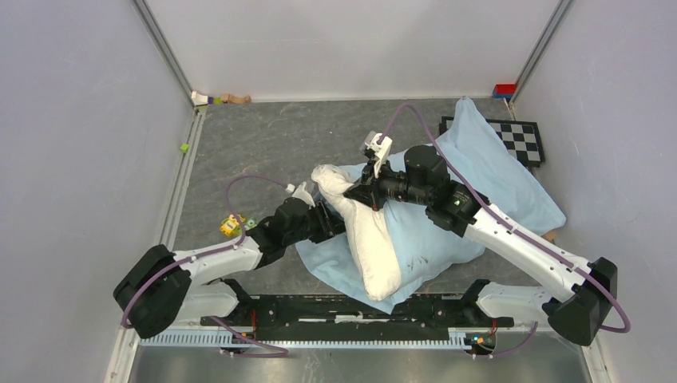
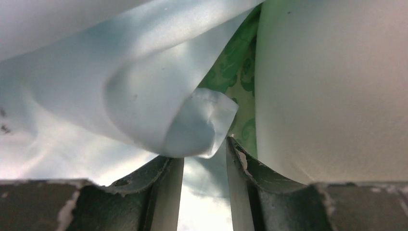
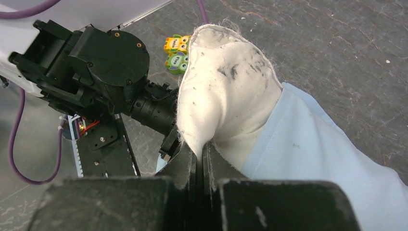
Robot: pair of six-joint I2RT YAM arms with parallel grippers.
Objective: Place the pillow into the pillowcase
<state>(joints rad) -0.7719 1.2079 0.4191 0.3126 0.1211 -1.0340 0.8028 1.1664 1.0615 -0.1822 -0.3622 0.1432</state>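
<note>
1. The pillow [image 1: 371, 239] lies slantwise on top of the pillowcase [image 1: 495, 183], not yet inside it.
2. The right gripper [image 3: 200, 156] is clamped on the pillow's edge seam. The dingy corner stands up just beyond its fingertips, probably so that this end can be lifted and steered.
3. The left gripper [image 2: 204, 159] has its jaws parted. A blue hem fold sits unpinched at its tips with green lining behind, so it seems to be hunting for the case's mouth.
4. Past the pillow corner from the right claw sit small toy blocks [image 3: 175, 50].
</note>
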